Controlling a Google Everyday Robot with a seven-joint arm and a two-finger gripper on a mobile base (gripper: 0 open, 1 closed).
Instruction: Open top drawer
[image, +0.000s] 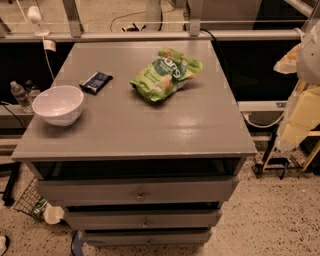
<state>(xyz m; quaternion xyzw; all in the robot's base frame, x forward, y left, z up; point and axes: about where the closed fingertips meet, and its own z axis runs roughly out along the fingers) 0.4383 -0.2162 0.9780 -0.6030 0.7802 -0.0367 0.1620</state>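
Note:
The top drawer (137, 189) is the broadest grey front of the cabinet, just under the tabletop (150, 130), with a small metal knob (140, 196) at its centre. A dark gap runs between the tabletop edge and the drawer front. Two slimmer grey drawer fronts (142, 219) sit below it. My open right gripper is in view at the upper right edge, well to the right of the cabinet and above drawer height.
On the tabletop are a white bowl (58, 104) at the left, a dark snack bar (96, 82) and a green chip bag (166, 73). My yellow-white gripper and arm are to the right. A wire basket (27, 199) and water bottles (20, 96) are on the left.

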